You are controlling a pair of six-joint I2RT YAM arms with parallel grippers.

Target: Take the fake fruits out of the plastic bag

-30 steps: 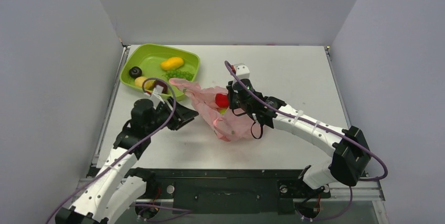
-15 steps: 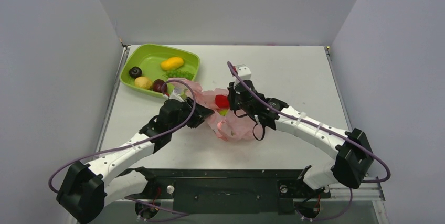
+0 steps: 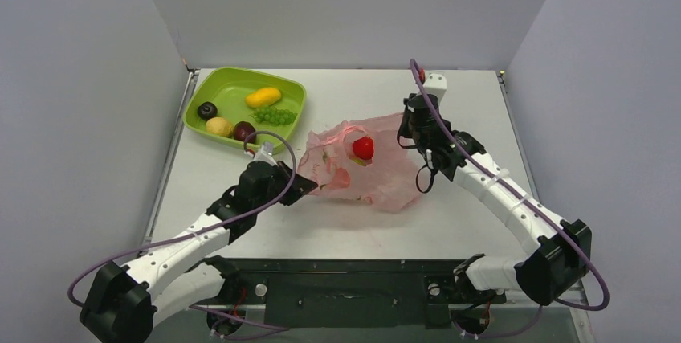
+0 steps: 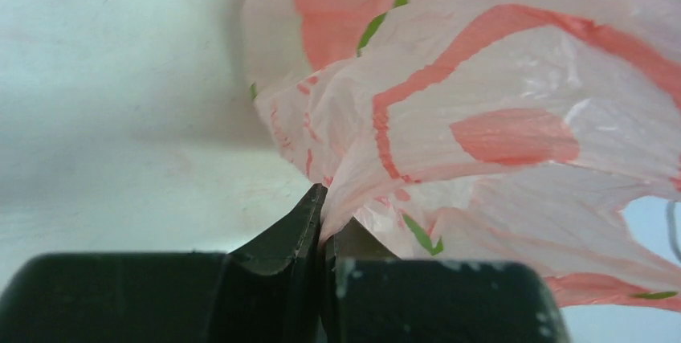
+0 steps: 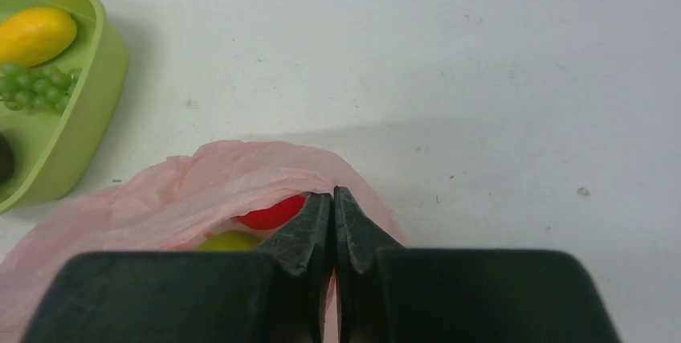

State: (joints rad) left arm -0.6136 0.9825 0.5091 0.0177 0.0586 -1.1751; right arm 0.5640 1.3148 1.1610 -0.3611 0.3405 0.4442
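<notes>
**Operator:** Report the step in hand, largest item first.

**Technician:** Working over the flat, matte white surface (image 3: 450, 222). Holding the thin, crinkly, translucent pink plastic bag (image 3: 377, 178), printed in red and green, stretched between both arms and partly lifted. Judged as opening the mouth to expose the contents, roughly mid-task. Lying near the lime-green rectangular moulded tray (image 3: 233, 86) at the far left; cannot tell whether touching it.

**Operator:** State each gripper.

**Technician:** Pinching the bag's near-left edge with the left gripper (image 4: 321, 198), closed tight on a fold of film. Pinching the far-right rim with the right gripper (image 5: 332, 194), likewise closed on film only, no fruit between the fingers.

**Operator:** Locate the fruits.

**Technician:** Inside the bag: a glossy round red apple (image 3: 363, 148) showing through the open mouth, and a smooth green apple (image 5: 231, 240) just beside it. Cannot tell whether more lie deeper. In the tray: an elongated yellow-orange mango (image 3: 263, 97), a knobbly bunch of green grapes (image 3: 275, 115), a dark red apple (image 3: 243, 130), a yellow lemon (image 3: 218, 126) and a dark purple plum (image 3: 207, 109).

**Operator:** Specify the next move.

**Technician:** Keep one edge pinned. Free the other arm, enter the mouth, close on the red apple. Expect slippery gloss and clinging film; avoid trapping plastic with the fruit.
</notes>
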